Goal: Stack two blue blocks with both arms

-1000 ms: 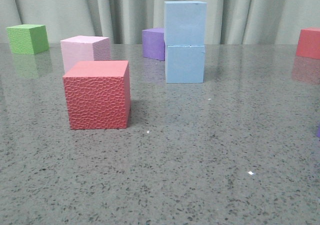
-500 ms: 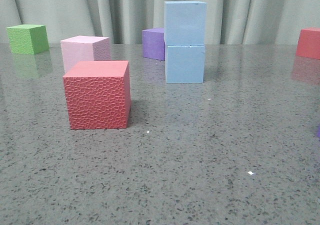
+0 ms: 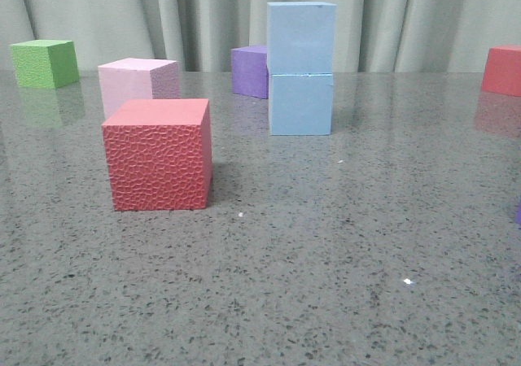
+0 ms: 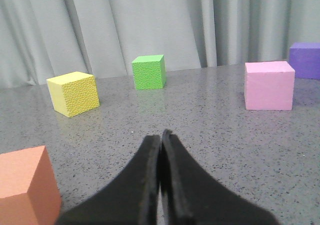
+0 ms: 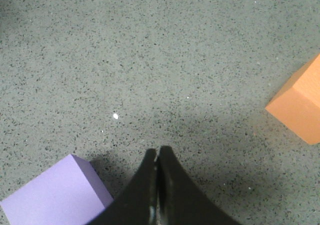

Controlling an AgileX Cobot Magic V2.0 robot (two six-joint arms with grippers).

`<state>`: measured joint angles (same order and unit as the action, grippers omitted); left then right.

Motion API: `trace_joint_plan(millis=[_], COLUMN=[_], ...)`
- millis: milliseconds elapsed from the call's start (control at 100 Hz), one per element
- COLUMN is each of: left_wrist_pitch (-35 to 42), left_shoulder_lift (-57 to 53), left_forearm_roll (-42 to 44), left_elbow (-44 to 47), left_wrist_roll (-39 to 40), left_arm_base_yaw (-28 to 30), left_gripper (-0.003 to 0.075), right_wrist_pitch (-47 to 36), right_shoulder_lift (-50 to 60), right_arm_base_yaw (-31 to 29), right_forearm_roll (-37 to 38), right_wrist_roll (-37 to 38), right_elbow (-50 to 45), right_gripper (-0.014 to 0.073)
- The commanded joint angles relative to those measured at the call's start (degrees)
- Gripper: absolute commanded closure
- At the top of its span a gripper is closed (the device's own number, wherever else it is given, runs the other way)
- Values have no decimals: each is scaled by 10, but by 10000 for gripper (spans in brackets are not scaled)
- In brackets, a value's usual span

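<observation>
Two pale sky-blue blocks stand stacked at the back middle of the grey table: the upper blue block (image 3: 301,37) sits squarely on the lower blue block (image 3: 300,104). Neither gripper shows in the front view. My left gripper (image 4: 160,135) is shut and empty, low over bare table, far from the stack. My right gripper (image 5: 157,151) is shut and empty over bare table, beside a light purple cube (image 5: 52,196). The blue blocks do not show in either wrist view.
A red textured cube (image 3: 159,153) stands front left, a pale pink cube (image 3: 137,84) behind it, a green cube (image 3: 45,63) far left, a purple cube (image 3: 249,71) behind the stack, a red cube (image 3: 502,70) far right. Yellow (image 4: 73,93) and orange (image 4: 25,185) cubes lie near my left gripper; an orange cube (image 5: 300,105) lies near my right.
</observation>
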<state>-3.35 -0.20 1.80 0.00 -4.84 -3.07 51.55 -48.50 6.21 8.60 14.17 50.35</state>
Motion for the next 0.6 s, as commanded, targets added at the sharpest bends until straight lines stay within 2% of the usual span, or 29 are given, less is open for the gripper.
trace_joint_plan(millis=[0,590], left_wrist_pitch=[48,48], left_shoulder_lift=[-20,-20], left_forearm_roll=[-3,-3], left_elbow=[24,24], left_wrist_roll=[5,5], left_arm_base_yaw=[2,2], left_gripper=[739,739], right_wrist_pitch=[-33,-36], right_shoulder_lift=[5,5], right_arm_base_yaw=[-4,-4], right_forearm_roll=[7,7], right_wrist_roll=[-3,-3], right_elbow=[14,6], right_gripper=[717,717])
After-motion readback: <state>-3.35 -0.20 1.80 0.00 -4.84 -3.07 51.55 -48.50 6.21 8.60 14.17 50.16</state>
